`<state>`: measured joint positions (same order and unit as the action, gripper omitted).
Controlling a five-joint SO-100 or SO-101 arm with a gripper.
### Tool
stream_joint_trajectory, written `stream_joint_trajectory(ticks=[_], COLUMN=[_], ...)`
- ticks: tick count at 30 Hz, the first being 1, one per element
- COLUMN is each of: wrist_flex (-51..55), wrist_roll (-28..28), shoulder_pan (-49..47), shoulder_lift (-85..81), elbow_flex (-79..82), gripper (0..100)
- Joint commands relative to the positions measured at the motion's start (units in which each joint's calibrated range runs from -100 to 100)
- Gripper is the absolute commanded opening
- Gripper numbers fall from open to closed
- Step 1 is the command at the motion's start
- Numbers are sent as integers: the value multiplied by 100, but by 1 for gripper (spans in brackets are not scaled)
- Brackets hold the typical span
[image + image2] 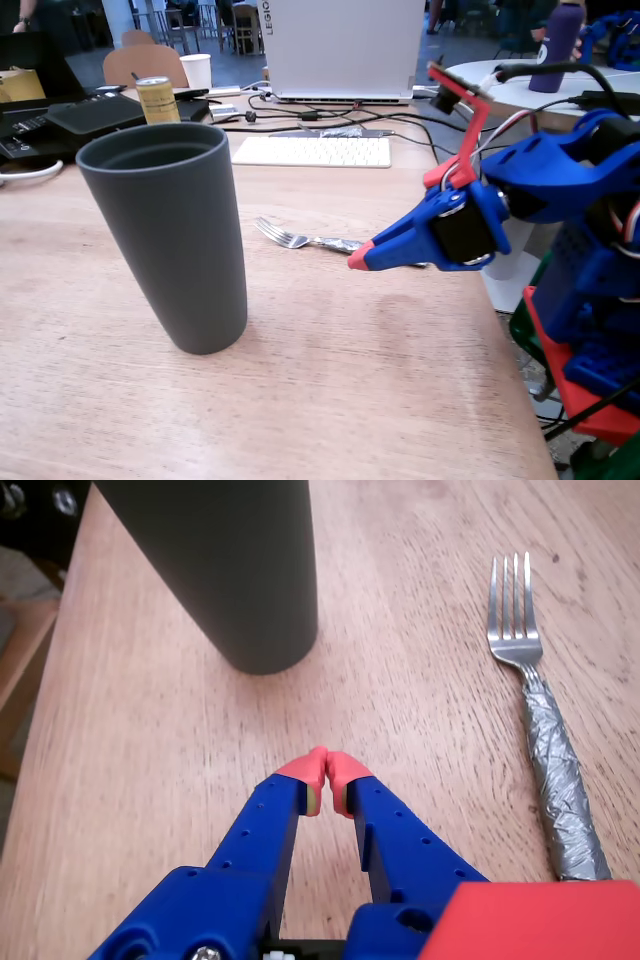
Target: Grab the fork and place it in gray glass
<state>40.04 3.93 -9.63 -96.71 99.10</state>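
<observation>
The fork lies flat on the wooden table, tines pointing left in the fixed view; in the wrist view the fork lies at the right, tines pointing away, its handle wrapped in crinkled foil. The gray glass stands upright left of the fork; the gray glass is at the top left in the wrist view. My blue gripper with red tips is shut and empty, hovering above the table near the fork's handle. In the wrist view the gripper is left of the fork, not touching it.
A white keyboard, a laptop, cables, a yellow can and a white paper cup stand at the back. The table's right edge is close to the arm's base.
</observation>
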Motion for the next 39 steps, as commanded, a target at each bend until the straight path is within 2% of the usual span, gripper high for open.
stream_joint_trajectory(ticks=[1,4,12,18,23,31,35,39], wrist_flex=[2,27,27,35,700,651,659,626], wrist_roll=[24,-20,-29,-44,-703,-742,-767,-957], shoulder_pan=[-18,-18,185,218,218,1081,1132,2520], shoulder_lift=[126,786,4028,4697,5160,5761,5778,6284], elbow_flex=[-42,-467,-3459,-4723,-5195,-5205,-5205,-5205], gripper=[0,0,0,0,0,0,0,0])
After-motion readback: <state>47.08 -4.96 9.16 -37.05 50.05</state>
